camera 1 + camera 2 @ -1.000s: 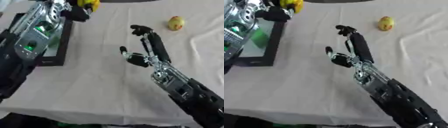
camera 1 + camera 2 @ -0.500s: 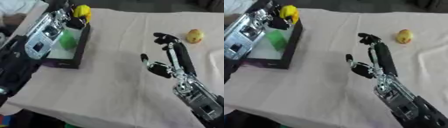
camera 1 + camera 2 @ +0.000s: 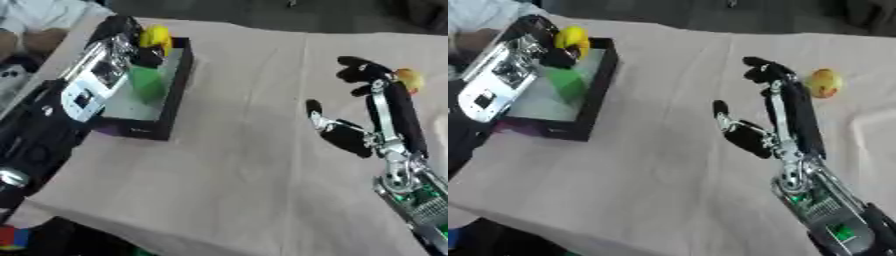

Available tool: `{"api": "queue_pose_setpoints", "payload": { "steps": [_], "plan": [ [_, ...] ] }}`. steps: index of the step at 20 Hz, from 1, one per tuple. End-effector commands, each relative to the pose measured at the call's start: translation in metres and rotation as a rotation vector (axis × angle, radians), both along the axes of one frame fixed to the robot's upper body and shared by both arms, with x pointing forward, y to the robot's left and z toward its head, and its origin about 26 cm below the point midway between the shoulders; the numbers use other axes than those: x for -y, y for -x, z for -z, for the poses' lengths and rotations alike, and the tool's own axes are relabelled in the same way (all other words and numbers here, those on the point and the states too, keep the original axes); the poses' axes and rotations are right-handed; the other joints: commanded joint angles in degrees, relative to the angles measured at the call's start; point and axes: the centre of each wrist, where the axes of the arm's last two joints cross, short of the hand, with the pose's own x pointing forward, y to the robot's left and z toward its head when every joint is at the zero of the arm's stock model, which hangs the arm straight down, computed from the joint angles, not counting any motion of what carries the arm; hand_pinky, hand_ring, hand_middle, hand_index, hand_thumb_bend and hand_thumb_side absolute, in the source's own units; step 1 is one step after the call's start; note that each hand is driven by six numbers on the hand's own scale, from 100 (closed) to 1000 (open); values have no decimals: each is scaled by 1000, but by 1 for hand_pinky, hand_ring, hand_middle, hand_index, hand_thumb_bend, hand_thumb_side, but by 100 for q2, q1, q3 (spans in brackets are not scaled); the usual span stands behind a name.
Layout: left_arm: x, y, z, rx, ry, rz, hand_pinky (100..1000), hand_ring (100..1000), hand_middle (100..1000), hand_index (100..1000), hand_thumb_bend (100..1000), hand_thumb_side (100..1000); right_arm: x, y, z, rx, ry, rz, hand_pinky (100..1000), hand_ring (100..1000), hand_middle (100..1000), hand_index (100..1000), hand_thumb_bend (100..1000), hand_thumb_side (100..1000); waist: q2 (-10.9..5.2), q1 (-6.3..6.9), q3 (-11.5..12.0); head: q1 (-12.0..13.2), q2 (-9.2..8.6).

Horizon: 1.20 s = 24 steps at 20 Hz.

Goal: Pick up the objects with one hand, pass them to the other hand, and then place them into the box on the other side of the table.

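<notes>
While your left hand curls on a yellow object above the box, seemingly gripping it, your right hand stands open, empty, near the yellowish fruit on the bench.

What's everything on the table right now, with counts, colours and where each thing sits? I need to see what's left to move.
Box: one, black-walled, on the table's left side.
Green object: one, lying inside the box.
Yellow object: one, at the box's far end, held in the left hand.
Round fruit: one, yellow with a reddish blush, on the cloth at the far right, just beyond the right hand.
Tablecloth: one, pale beige, covering the table.
Left hand: over the far end of the box, fingers curled round the yellow object.
Right hand: above the cloth right of centre, fingers open, empty.
</notes>
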Motion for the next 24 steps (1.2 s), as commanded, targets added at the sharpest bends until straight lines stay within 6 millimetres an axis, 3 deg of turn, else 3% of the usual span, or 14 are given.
{"api": "queue_pose_setpoints", "payload": {
  "steps": [1,2,5,6,9,13,15,20,22,24],
  "plan": [
    [-17,-2,-8,30,-6,-52,663,652,490,459,100,151,4,2,-13,35,-6,-3,636,724,640,822,365,142,-92,12,-3,-25,6],
    [-20,-3,-6,26,-5,-60,667,658,497,480,100,144,4,2,-13,35,-8,-4,636,724,640,822,365,141,-91,11,-4,-27,17],
    [-25,-5,-1,6,-2,-80,702,703,579,660,167,144,4,3,-14,35,-12,-6,636,723,639,822,362,142,-90,10,-6,-24,37],
    [-27,-5,0,5,-2,-86,720,721,596,687,184,220,4,3,-14,35,-13,-7,636,723,638,821,362,142,-89,9,-5,-28,38],
    [-33,-7,4,-11,-14,-112,803,790,676,773,367,413,4,4,-14,35,-15,-9,636,721,637,821,359,142,-91,8,-7,-34,49],
    [-39,-9,9,-50,-35,-135,855,829,721,836,566,463,5,4,-14,37,-19,-11,636,719,635,820,356,143,-94,7,-10,-48,59],
    [-41,-9,10,-59,-48,-137,861,835,727,847,607,469,5,4,-14,37,-19,-11,636,719,635,820,356,144,-96,10,-12,-55,65],
    [-42,-8,6,-58,-60,-129,856,831,724,847,585,461,5,4,-14,40,-20,-9,637,719,636,820,358,142,-106,15,-20,-94,86],
    [-41,-6,4,-48,-60,-125,841,822,713,839,446,441,6,4,-14,41,-20,-8,637,719,635,821,357,142,-109,12,-21,-149,90],
    [-39,-3,-1,-15,-53,-121,817,805,699,807,241,386,7,4,-15,43,-23,-4,636,720,635,821,354,144,-111,7,-20,-236,85]
  ]
}}
